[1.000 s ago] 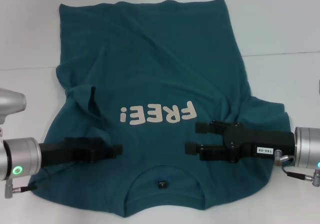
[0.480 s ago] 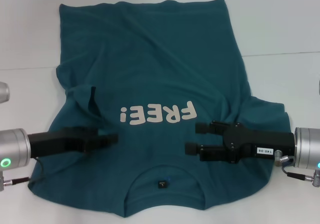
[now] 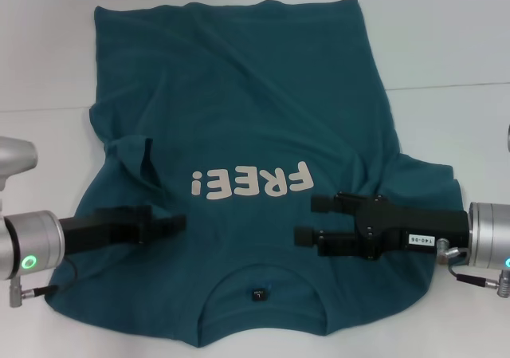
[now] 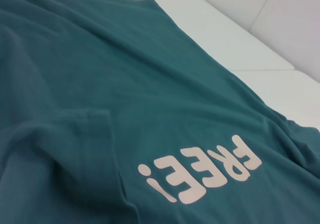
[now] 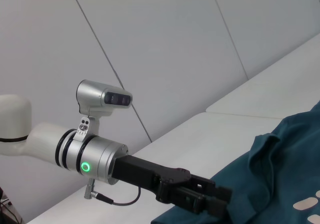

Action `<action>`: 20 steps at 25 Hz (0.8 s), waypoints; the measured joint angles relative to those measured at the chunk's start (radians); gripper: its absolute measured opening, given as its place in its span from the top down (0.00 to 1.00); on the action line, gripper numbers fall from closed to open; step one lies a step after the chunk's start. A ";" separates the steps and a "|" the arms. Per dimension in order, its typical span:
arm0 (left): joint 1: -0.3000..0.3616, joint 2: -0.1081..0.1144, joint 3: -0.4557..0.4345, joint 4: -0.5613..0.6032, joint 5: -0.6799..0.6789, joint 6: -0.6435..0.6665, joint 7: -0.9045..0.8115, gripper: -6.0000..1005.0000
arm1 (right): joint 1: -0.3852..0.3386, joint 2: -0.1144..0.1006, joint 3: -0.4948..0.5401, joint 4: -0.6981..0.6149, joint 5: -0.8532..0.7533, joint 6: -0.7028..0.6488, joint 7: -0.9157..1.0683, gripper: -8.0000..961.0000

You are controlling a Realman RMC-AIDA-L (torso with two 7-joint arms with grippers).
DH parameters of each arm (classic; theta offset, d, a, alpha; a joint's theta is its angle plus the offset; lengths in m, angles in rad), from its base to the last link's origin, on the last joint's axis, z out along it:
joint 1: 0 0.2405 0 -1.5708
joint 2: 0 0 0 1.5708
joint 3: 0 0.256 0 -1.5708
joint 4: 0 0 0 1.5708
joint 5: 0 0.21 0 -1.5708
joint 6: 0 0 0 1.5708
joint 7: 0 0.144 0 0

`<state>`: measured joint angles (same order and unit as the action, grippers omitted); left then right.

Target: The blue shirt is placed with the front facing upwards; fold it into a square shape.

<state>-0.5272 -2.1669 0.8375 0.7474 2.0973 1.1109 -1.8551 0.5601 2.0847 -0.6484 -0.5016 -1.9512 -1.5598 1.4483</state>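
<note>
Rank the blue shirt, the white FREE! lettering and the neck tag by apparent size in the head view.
1. The blue shirt, by far the largest.
2. The FREE! lettering, a short band across the chest.
3. The neck tag, a tiny dark square inside the neckline.

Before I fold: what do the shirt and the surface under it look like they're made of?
The blue shirt looks like soft matte knit, likely cotton: it creases gently and drapes limp. Its lettering looks like a flat white print. The table seems smooth, hard and white with a thin seam; its material is unclear.
</note>
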 joint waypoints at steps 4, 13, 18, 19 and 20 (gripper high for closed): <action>-0.006 -0.001 0.026 -0.005 -0.001 0.005 -0.004 0.21 | 0.002 -0.001 0.000 -0.001 0.000 -0.001 0.000 0.02; -0.031 0.000 0.053 -0.035 -0.018 0.061 -0.001 0.21 | 0.001 -0.003 0.001 -0.003 0.000 0.002 -0.002 0.02; -0.012 0.002 0.008 0.018 -0.049 0.174 -0.001 0.21 | -0.006 -0.008 0.006 -0.005 0.000 0.007 0.002 0.02; -0.004 0.002 -0.006 0.033 -0.050 0.191 0.000 0.21 | -0.008 -0.010 0.006 -0.005 -0.001 0.007 0.003 0.02; 0.003 0.002 -0.021 0.045 -0.051 0.206 0.000 0.20 | -0.011 -0.012 0.007 -0.007 -0.002 0.010 0.005 0.02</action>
<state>-0.5243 -2.1645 0.8166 0.7923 2.0464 1.3169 -1.8551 0.5494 2.0724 -0.6418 -0.5085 -1.9534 -1.5502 1.4533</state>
